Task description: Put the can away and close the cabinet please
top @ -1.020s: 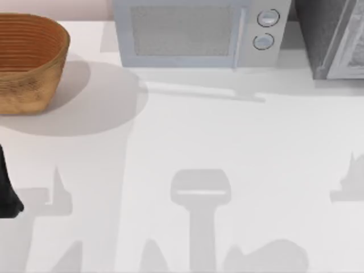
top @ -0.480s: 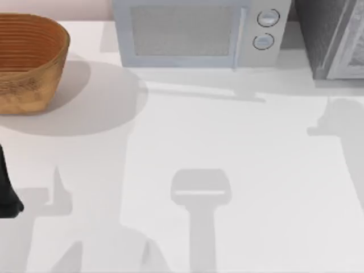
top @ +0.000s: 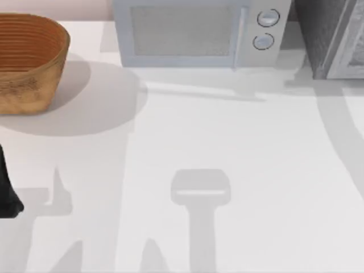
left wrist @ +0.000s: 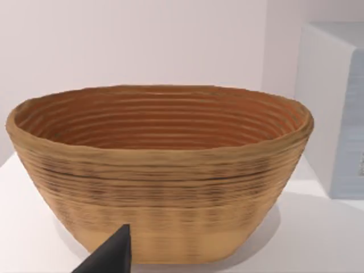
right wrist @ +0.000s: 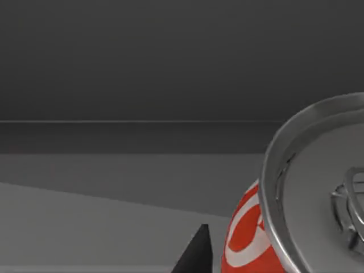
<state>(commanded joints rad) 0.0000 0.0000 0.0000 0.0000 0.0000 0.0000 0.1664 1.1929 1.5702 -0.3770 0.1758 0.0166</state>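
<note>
A: Surface — white table (top: 244, 142), pale with soft grey shadows across it. Pinkish-white wall behind. Wicker basket (top: 28, 60) at the far left corner; microwave (top: 196, 34) along the back, door shut, two round knobs at its right.

B: And far right?

A: Dark grey cabinet (top: 333, 37), its pale door (top: 352, 51) standing open.

B: The can?

A: The right wrist view has the can (right wrist: 310, 210) close against the lens, silver top and red-and-white label, dark grey cabinet walls behind it. One dark fingertip (right wrist: 193, 253) just beside the can; whether the right gripper pinches it cannot be told.

B: Left arm?

A: Parked at the table's left edge (top: 7, 187), camera facing the basket. Its fingers' state cannot be told either.
</note>
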